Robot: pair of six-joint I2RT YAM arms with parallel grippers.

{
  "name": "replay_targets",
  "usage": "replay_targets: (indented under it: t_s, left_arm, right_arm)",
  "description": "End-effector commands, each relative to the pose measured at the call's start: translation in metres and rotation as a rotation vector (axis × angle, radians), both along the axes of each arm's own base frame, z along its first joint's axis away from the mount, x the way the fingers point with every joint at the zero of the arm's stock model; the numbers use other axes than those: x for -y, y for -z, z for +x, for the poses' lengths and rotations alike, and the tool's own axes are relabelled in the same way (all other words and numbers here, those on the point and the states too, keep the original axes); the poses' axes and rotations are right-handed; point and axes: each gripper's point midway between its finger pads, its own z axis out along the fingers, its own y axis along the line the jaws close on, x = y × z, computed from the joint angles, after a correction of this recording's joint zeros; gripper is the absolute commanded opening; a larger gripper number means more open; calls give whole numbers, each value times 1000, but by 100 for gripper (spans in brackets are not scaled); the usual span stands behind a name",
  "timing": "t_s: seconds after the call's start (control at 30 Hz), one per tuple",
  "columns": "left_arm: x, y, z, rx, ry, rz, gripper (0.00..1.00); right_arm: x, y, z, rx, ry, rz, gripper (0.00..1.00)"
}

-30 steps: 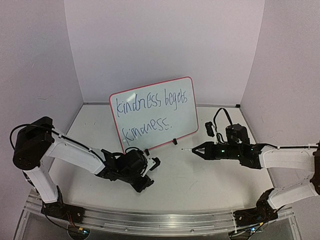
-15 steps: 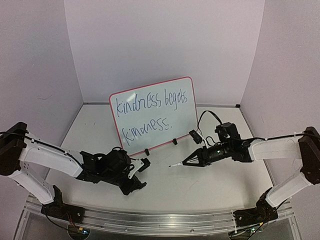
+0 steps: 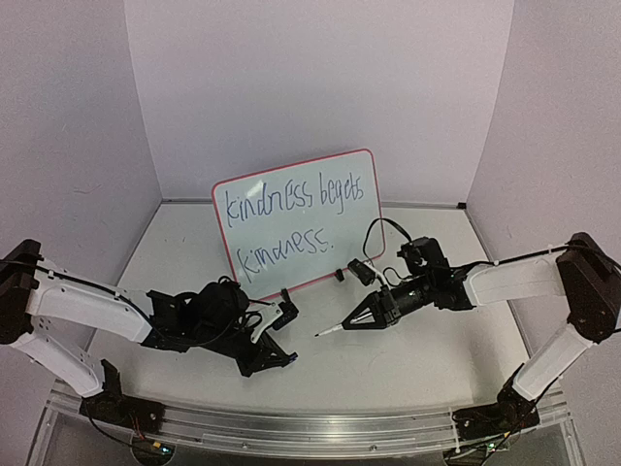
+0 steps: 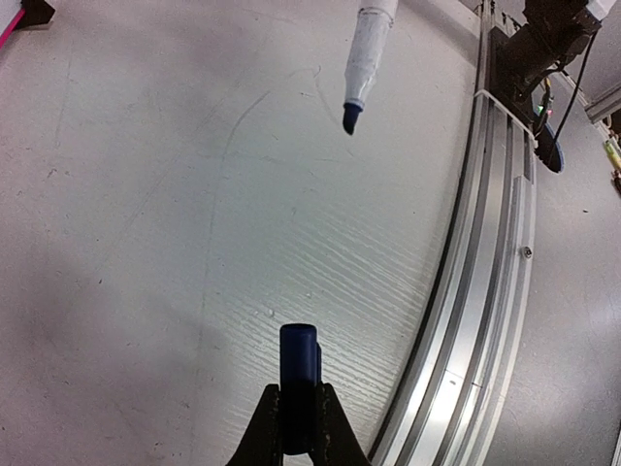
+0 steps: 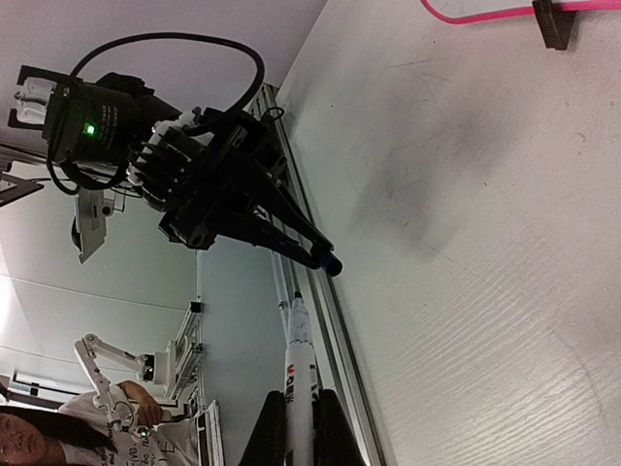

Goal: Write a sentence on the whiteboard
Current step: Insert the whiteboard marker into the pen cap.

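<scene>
The left tool (image 4: 298, 390) is closed on a dark-blue cap (image 4: 299, 351), which stands out past its two fingertips, open end forward. The right tool (image 5: 299, 398) is clamped on the barrel of a white marker (image 5: 299, 342), whose bare dark-blue tip sticks out well beyond the fingers.

From above, the two tools face each other over the near middle of the tabletop (image 3: 417, 364), the left one pointing right and the right one pointing left and a little toward the near edge. The marker's tip and the cap are near each other but apart, with bare tabletop between them. I cannot tell whether the tip touches the surface.

Beyond both tools, at the far middle of the tabletop, the whiteboard (image 3: 361, 236) stands upright on its two small black feet (image 3: 285, 294), with its right end sitting higher in the view than its left. Neither tool touches it. The sentence (image 3: 291, 201) runs across it in thin dark-blue handwriting in two lines: "kindness begets" above and "kindness." below.

An aluminium rail (image 3: 310, 429) runs along the near edge of the tabletop, carrying both arm bases.
</scene>
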Motion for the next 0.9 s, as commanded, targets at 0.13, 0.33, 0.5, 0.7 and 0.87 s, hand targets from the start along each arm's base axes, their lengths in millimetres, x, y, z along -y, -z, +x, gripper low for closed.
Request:
replay_targets:
  t_s: [0.13, 0.33, 0.5, 0.7, 0.87]
  left_arm:
    - [18, -47, 0, 50, 38, -137, 0]
    - [20, -50, 0, 52, 39, -149, 0]
    - [21, -53, 0, 53, 41, -154, 0]
    - [20, -54, 1, 53, 33, -159, 0]
    - [20, -56, 1, 54, 30, -164, 0]
  right_arm:
    - [-17, -6, -6, 13, -71, 32, 0]
    - [-24, -2, -8, 7, -89, 26, 0]
    - [-28, 1, -8, 5, -97, 21, 0]
    - [-32, 5, -10, -1, -109, 15, 0]
    - [-34, 8, -12, -7, -118, 10, 0]
